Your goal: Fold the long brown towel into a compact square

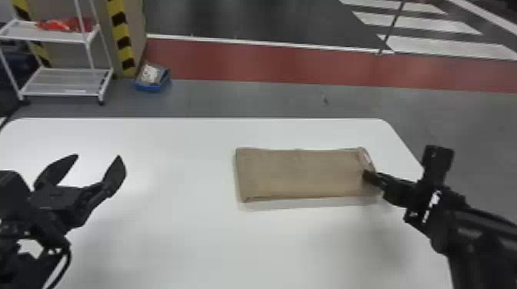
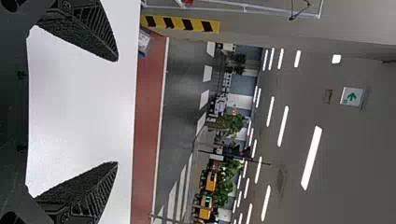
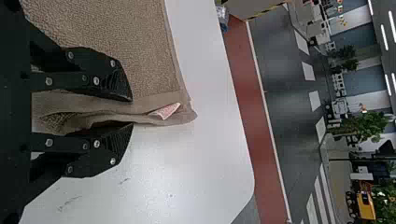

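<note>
Head view showed the brown towel (image 1: 300, 173) lying folded as a flat oblong on the right half of the white surface (image 1: 173, 238). Its right end was at the tips of the right tool (image 1: 369, 177); the left tool (image 1: 98, 155) hung well apart from it, on the left, fingers spread wide. Long axis ran left to right, nearly parallel to the surface's far edge, with a small label (image 1: 367, 157) at the right end. Right wrist view showed that tool's fingers slightly parted, astride the rumpled end; whether they pressed it could not be told.
</note>
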You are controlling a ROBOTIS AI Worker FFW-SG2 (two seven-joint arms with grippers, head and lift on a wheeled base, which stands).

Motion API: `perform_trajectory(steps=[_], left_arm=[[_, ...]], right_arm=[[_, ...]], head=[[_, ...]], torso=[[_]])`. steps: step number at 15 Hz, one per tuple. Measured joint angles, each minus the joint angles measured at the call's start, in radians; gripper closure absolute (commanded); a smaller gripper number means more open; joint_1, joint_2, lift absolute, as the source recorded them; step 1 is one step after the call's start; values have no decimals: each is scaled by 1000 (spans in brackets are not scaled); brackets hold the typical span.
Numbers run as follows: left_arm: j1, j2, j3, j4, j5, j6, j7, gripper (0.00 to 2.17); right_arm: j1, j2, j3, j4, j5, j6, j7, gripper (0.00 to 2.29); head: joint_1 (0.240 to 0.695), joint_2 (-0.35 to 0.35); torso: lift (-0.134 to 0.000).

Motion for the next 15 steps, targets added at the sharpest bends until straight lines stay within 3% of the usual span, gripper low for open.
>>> perform_trajectory(steps=[4,12,15], left_arm=[[1,0,0,0,0,0,0,93],[8,0,2,-17,0,1,2,93],[8,1,3,-19,1,3,2,93]], right_arm=[[20,4,-19,-22,-25,-4,1,1504],[123,58,-133,-351,-218,19,-1,1504],[143,72,-112,-429,-253,36,-2,1504]], head=[[695,-180],[695,-185],[695,-173]], torso=[[-125],[-125],[-125]])
